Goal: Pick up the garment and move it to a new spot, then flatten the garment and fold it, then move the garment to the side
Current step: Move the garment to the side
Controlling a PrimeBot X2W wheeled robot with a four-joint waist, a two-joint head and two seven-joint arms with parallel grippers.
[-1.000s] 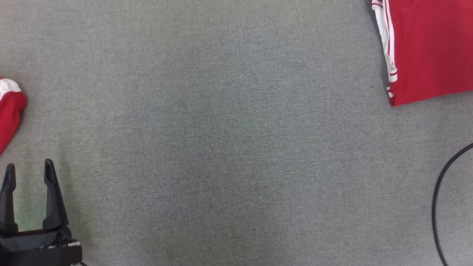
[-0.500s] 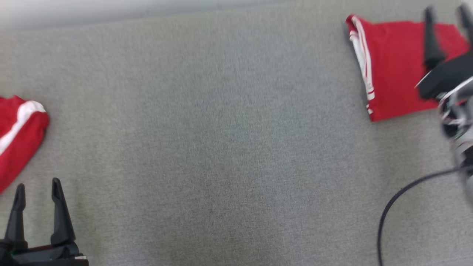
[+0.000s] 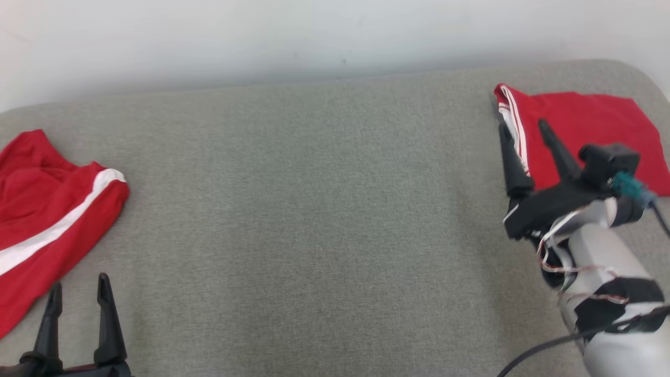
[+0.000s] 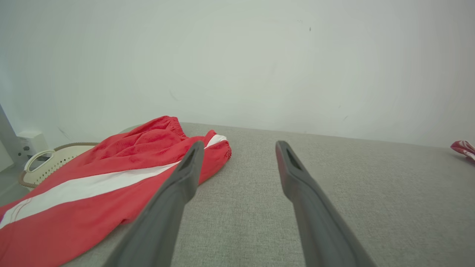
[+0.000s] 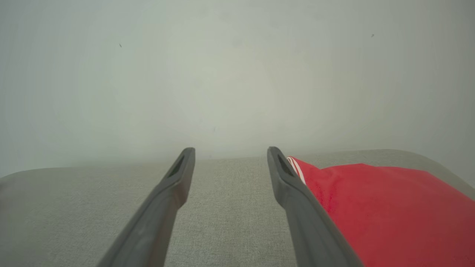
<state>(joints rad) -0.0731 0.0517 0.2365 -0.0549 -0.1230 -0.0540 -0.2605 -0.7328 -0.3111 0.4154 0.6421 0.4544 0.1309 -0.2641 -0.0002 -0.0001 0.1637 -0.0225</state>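
Note:
A rumpled red garment with a broad white stripe [image 3: 47,209] lies at the left end of the grey surface [image 3: 314,209]; the left wrist view has the same rumpled garment [image 4: 111,181] left of my fingers. My left gripper [image 3: 78,290] stands open at the lower left, empty, just right of that cloth. A folded red garment with thin white stripes [image 3: 581,125] lies flat at the far right. My right gripper [image 3: 525,128] hangs open and empty over its left edge; the right wrist view shows the folded garment [image 5: 386,207] beside the right finger.
A pale wall [image 3: 314,36] runs behind the grey surface's far edge. A dark cable [image 3: 544,348] trails from my right forearm at the lower right. In the left wrist view a cream basket [image 4: 48,163] stands off the surface's left end.
The head camera has tilted up, bringing the wall and more of both garments into view. My right arm has come into view, lower and further left than half a second ago.

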